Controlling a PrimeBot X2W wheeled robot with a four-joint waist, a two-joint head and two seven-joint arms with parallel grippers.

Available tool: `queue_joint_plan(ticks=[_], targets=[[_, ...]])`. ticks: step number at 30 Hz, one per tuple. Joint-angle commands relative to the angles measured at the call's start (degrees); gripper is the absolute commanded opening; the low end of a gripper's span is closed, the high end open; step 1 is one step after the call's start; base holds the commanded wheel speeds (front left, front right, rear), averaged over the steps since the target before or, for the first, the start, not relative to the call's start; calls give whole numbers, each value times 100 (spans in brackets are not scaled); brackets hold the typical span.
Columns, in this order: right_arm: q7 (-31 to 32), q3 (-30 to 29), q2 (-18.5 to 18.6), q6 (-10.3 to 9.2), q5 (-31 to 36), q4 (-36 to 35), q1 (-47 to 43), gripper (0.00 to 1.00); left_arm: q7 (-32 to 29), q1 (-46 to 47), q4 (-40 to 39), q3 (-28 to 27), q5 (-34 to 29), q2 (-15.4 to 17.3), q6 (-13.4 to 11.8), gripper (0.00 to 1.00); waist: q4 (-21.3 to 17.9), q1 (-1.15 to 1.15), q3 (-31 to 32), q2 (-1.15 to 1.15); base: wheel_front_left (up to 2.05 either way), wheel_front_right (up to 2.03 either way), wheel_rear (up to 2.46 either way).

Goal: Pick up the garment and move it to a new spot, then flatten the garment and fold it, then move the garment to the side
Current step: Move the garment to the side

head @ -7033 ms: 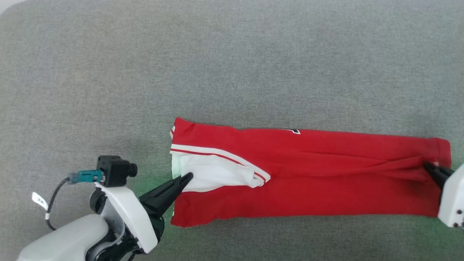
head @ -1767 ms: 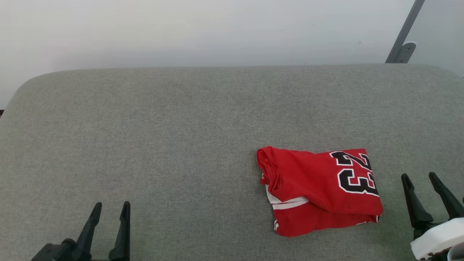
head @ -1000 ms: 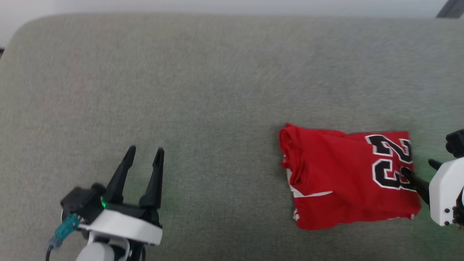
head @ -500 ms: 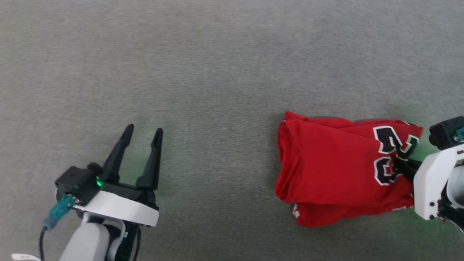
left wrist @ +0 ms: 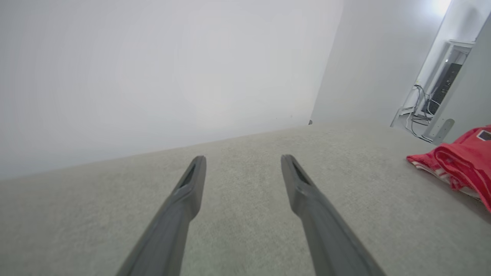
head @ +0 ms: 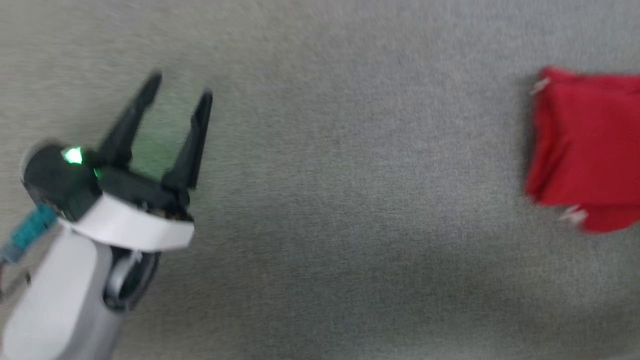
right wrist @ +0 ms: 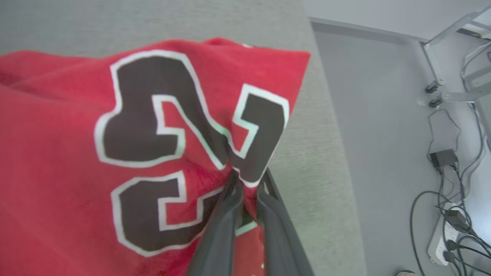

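The folded red garment lies at the right edge of the head view on the grey cushioned surface. In the right wrist view its black, white-outlined 23 faces the camera, and my right gripper is shut on the cloth at the number's edge. My left gripper hovers open and empty at the left, far from the garment. The left wrist view shows its fingertips spread over bare cushion, with the garment at the far right.
The cushion's right edge drops to a grey floor with cables and a power strip. A white wall stands behind the cushion. A metal frame leg stands on the floor.
My right gripper has pulled the garment to the right, so it now sits at the frame's right edge. My right gripper keeps its hold on the number's edge. The left gripper stays open.
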State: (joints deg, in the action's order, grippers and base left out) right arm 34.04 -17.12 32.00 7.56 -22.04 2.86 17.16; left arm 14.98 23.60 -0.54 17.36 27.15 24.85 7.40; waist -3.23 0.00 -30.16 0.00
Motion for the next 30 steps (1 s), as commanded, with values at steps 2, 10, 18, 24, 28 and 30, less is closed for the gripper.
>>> queue_joint_plan(ticks=[2,10,18,24,28,30], targets=[[-283,-465,57,-15,257,282,342,0,27,513,-123,155,-38,195,12,100,-280,0,-531,0,0,0,0],[-904,-1202,17,-15,964,1087,1283,0,27,1416,-324,380,45,451,12,100,-256,0,-984,0,0,0,0],[-1630,-1478,-9,-15,1834,2148,2067,0,28,1698,-318,492,50,360,12,100,-80,0,-1081,0,0,0,0],[-2002,-1250,-100,-15,2124,2360,2081,100,28,1305,-110,344,61,156,12,100,21,0,-653,0,0,0,0],[-2171,-805,-156,-15,2074,2152,1842,100,28,856,-16,178,100,-47,12,100,99,0,-194,0,0,0,0],[-2240,-520,-235,-14,1961,2071,1704,100,28,614,72,103,103,-153,12,100,178,0,72,0,0,0,0]])
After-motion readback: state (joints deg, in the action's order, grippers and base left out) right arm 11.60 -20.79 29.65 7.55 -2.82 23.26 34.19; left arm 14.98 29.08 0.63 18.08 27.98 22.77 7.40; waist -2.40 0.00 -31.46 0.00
